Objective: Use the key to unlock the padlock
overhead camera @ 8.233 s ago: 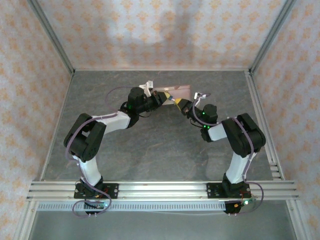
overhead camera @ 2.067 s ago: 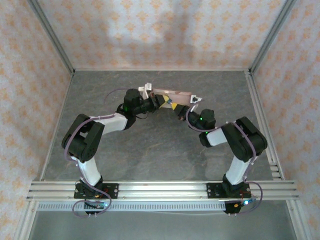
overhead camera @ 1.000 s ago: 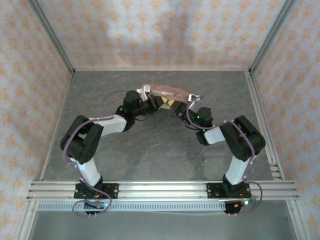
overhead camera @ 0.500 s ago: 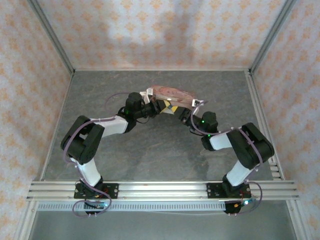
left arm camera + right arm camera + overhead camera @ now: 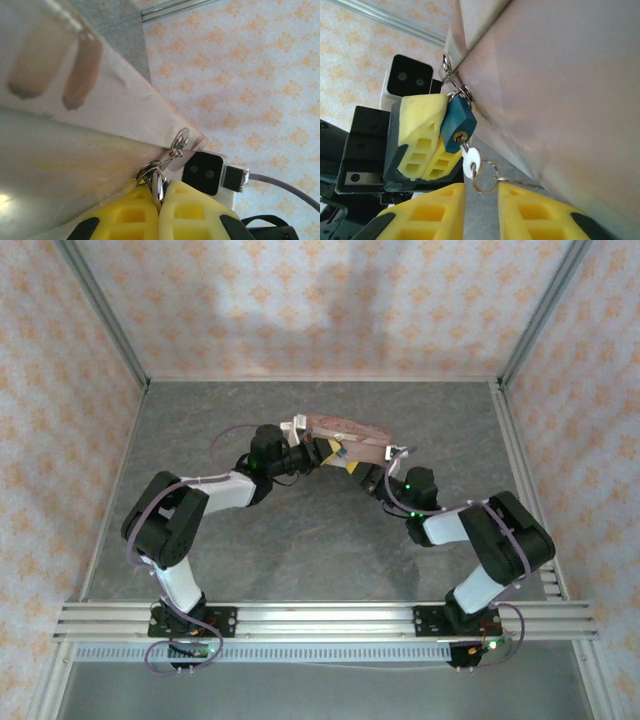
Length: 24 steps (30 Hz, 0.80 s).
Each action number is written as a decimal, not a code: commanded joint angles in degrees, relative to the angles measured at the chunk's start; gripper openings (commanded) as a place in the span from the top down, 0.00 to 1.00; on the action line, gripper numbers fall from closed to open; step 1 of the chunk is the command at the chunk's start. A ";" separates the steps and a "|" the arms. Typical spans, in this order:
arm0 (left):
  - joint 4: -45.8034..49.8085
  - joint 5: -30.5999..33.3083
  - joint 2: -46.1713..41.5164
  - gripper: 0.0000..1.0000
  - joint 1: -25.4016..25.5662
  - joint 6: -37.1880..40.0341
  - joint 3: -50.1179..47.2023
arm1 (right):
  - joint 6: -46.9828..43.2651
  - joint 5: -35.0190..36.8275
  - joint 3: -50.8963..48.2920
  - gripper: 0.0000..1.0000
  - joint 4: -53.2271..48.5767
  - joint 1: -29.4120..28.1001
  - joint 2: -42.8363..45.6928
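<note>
The padlock [image 5: 456,124], a small teal body with a silver shackle [image 5: 159,182], hangs from rings on the corner latch [image 5: 180,140] of the pink box [image 5: 560,95]. My left gripper [image 5: 160,194] is shut at the latch rings, its yellow fingers [image 5: 422,137] beside the padlock. The key [image 5: 471,160] sits in the keyhole, and its ring [image 5: 485,177] dangles below with a second key. My right gripper [image 5: 481,192] is open just under the ring, one finger on each side of it. From above, both grippers [image 5: 325,455] [image 5: 360,472] meet under the box [image 5: 345,430].
The box is tilted up off the grey table [image 5: 300,530] at the back middle. Patterned walls [image 5: 60,390] and aluminium rails [image 5: 320,620] close the space in. The right wrist camera [image 5: 202,172] sits just behind the latch.
The box has tipped and swung its right end towards the front, then settled lower. My right arm has drawn back towards the near right, its elbow moving outwards. My left gripper has stayed at the box corner.
</note>
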<state>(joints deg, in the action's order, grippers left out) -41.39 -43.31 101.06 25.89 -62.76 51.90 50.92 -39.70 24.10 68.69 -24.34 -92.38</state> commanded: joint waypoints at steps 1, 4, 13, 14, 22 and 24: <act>-5.04 -2.70 -1.91 1.00 0.43 0.35 0.71 | 2.32 -1.10 0.38 0.83 5.92 0.24 -2.11; -5.11 -3.22 -1.74 1.00 0.40 0.27 0.66 | 3.00 -0.85 1.00 0.83 6.98 0.22 -3.31; -4.93 -4.28 -1.57 1.00 0.40 0.71 0.26 | 1.87 0.15 3.10 0.84 2.96 0.34 -1.98; -5.02 -4.49 -1.56 1.00 0.40 0.80 0.23 | 1.56 0.24 3.36 0.85 1.90 0.34 -1.78; -4.43 -5.37 -1.68 1.00 0.48 1.41 0.19 | -1.07 0.53 4.80 0.99 -3.82 0.34 -0.79; -4.30 -5.55 -1.74 1.00 0.56 1.63 0.20 | -1.81 0.34 5.22 1.00 -4.92 0.29 -0.46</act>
<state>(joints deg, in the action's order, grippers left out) -41.39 -43.07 101.06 25.45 -62.41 51.90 51.35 -40.38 27.35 66.59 -24.32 -94.21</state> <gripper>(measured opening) 0.052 0.043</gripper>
